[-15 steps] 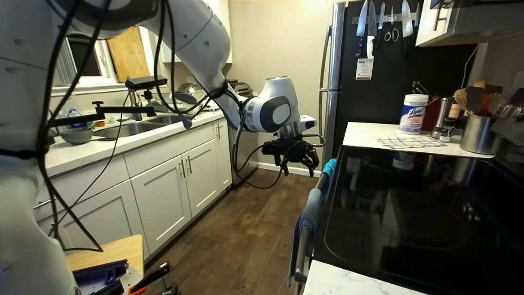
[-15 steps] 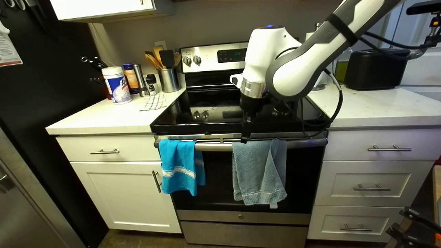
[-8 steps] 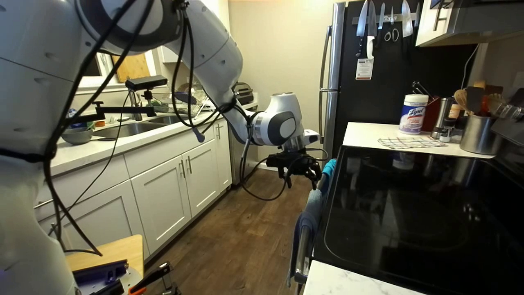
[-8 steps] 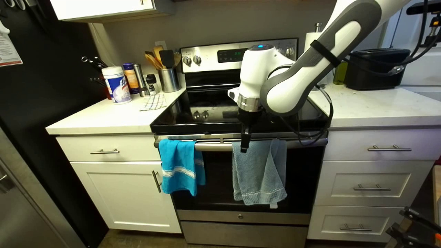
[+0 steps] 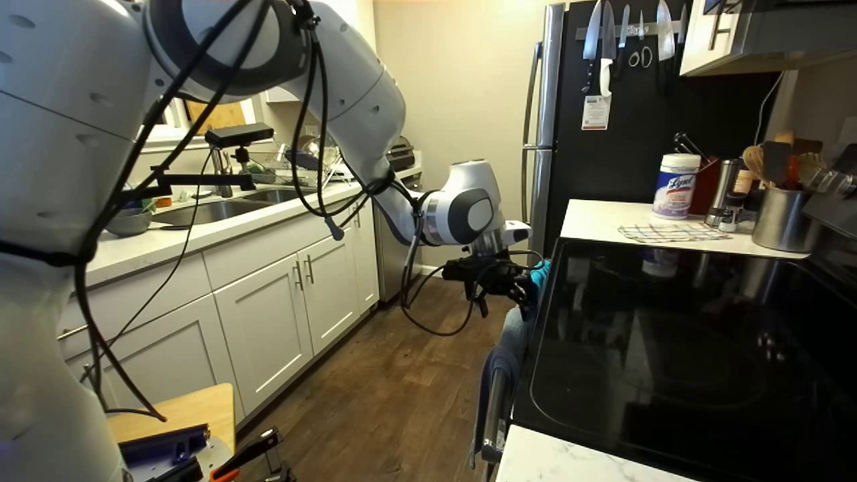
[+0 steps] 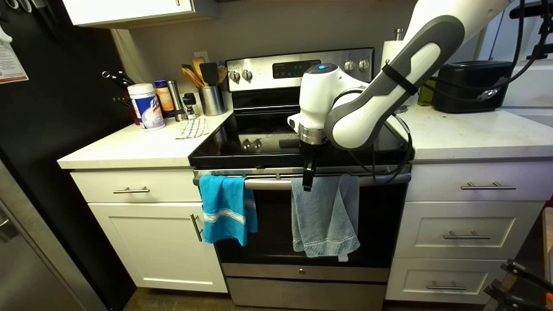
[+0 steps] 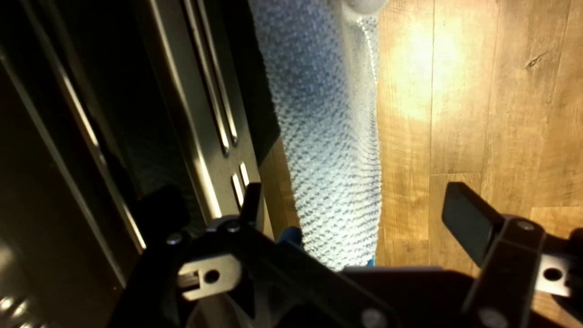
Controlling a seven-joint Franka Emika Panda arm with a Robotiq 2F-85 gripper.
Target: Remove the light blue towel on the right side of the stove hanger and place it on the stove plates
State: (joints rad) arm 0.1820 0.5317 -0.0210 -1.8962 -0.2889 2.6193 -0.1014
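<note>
Standing wide apart, the fingers (image 7: 469,223) of the gripper (image 7: 355,205) have the light blue towel (image 7: 325,155) between them. It hangs on the stove hanger (image 6: 268,184), its top partly hidden by a finger. Farther off, a white tub (image 5: 676,186) says "Lysol". A card (image 5: 595,112) on the fridge (image 5: 636,147) is too blurry to read.

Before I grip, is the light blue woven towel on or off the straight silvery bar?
On: in an exterior view, the towel hangs draped over the bar.
</note>
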